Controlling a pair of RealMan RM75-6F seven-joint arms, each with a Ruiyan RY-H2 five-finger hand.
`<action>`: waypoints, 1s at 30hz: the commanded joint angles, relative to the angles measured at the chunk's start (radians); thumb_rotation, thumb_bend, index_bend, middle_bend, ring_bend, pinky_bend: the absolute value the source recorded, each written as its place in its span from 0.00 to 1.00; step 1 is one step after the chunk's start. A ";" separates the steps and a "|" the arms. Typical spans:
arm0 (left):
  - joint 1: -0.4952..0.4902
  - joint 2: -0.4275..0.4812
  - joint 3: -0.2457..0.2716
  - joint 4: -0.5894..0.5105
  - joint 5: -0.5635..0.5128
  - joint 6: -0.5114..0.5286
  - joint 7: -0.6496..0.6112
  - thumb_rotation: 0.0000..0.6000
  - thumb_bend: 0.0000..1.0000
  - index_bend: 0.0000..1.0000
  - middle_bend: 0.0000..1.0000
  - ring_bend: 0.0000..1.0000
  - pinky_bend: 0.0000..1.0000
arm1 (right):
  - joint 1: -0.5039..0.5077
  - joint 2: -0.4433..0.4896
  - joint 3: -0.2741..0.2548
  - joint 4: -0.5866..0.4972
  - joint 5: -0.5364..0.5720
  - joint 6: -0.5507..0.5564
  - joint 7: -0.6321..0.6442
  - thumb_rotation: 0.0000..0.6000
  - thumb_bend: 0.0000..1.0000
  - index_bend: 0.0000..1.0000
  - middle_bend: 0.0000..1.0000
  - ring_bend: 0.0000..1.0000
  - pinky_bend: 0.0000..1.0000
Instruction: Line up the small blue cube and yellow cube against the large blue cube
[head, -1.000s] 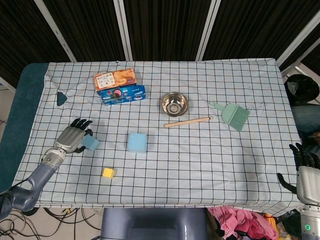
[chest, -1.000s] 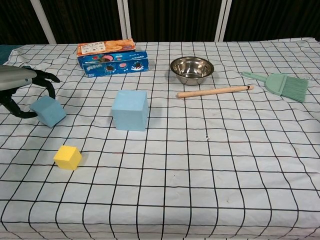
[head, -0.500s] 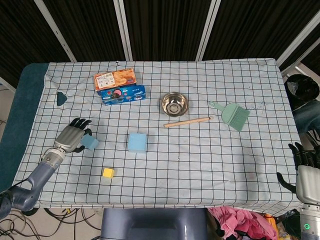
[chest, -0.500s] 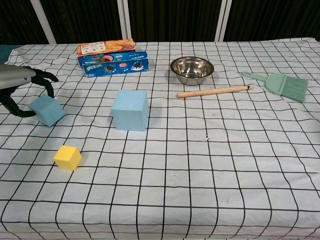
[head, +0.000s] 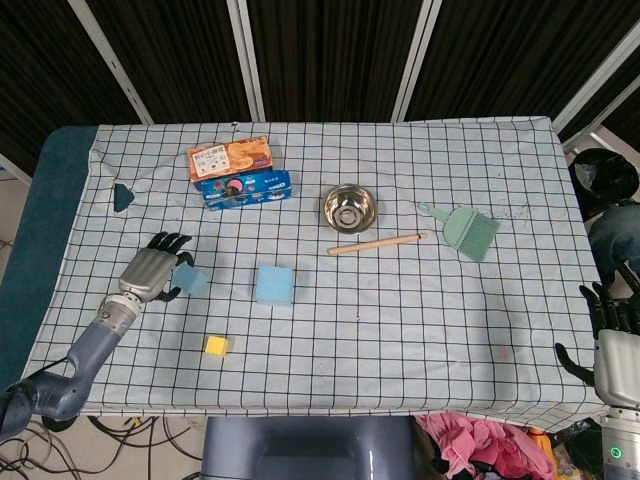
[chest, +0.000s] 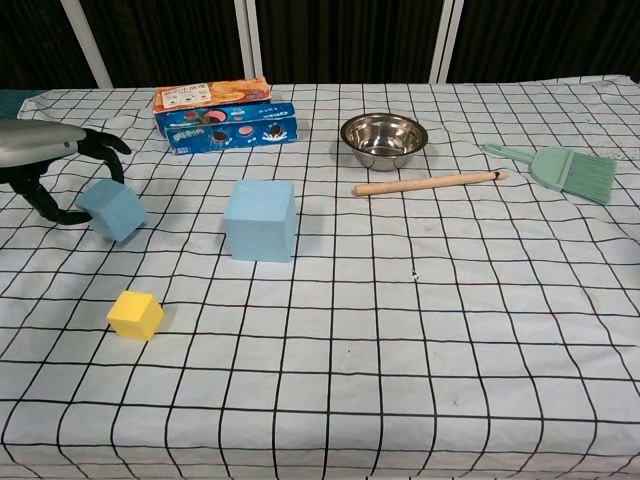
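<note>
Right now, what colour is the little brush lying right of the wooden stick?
The brush is pale mint green, handle and bristles alike; the chest view shows it best.

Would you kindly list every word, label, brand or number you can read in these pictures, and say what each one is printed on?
No text can be read with certainty.
Orange box: a white label panel with printing, too small and blurred to read.
Blue box: white lettering beside pictures of round dark biscuits, too blurred to quote.
The large blue cube, small blue cube, yellow cube, bowl, brush and wooden stick show no markings.
</note>
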 joint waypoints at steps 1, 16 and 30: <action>-0.034 -0.008 -0.061 -0.088 -0.135 0.016 0.134 1.00 0.35 0.40 0.08 0.00 0.00 | -0.003 0.002 0.000 -0.001 0.001 0.003 0.005 1.00 0.21 0.10 0.07 0.21 0.12; -0.169 -0.119 -0.104 -0.321 -0.662 0.212 0.592 1.00 0.35 0.44 0.09 0.00 0.00 | -0.012 0.017 -0.001 -0.006 -0.010 0.015 0.034 1.00 0.21 0.10 0.07 0.21 0.12; -0.248 -0.250 -0.141 -0.251 -0.821 0.297 0.661 1.00 0.35 0.43 0.09 0.00 0.00 | -0.013 0.019 -0.001 -0.004 -0.008 0.014 0.036 1.00 0.21 0.10 0.07 0.21 0.12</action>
